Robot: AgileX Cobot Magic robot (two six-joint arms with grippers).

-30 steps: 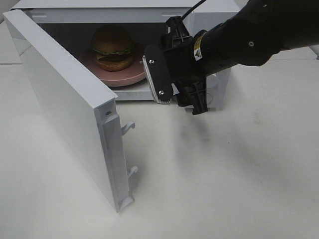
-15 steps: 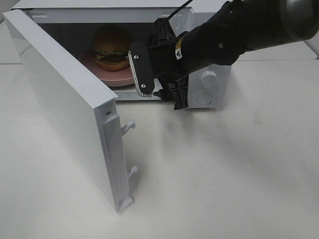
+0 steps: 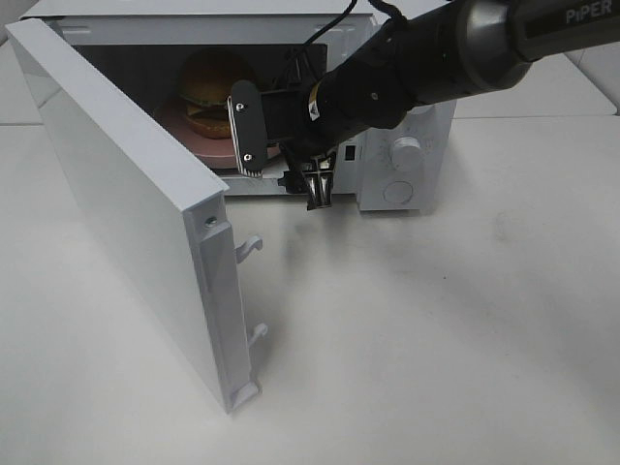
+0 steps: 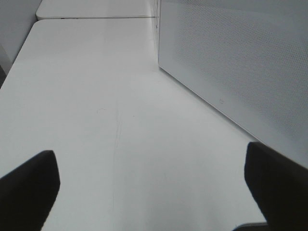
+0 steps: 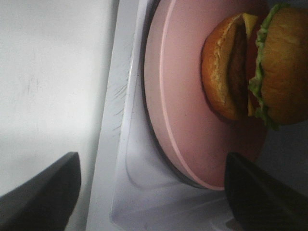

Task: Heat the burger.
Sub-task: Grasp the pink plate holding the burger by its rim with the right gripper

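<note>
The right gripper (image 3: 281, 155) hangs at the mouth of the microwave (image 3: 402, 165), its two fingers spread wide apart with nothing between them; one pale-padded finger (image 3: 245, 133) stands in front of the opening and the other dark one (image 3: 317, 184) points down toward the near sill. In the right wrist view the same gripper (image 5: 154, 192) shows its fingers wide apart at either side, the pink plate (image 5: 178, 106) lying beyond them. The burger (image 3: 208, 92) sits on that pink plate (image 3: 208, 145) inside the oven cavity, toward the far left of the chamber, its bun top, lettuce and patty plain in the wrist view (image 5: 255, 65). The right arm (image 3: 436, 63) reaches in from the far right, passing in front of the control panel with its knobs (image 3: 406, 153). The microwave door (image 3: 126, 223) stands swung open to the left, its latch hooks (image 3: 250, 247) facing right. The left gripper (image 4: 154, 192) is off beside the door's outer face, fingers set wide apart over the bare white table (image 4: 96, 96), holding nothing.
</note>
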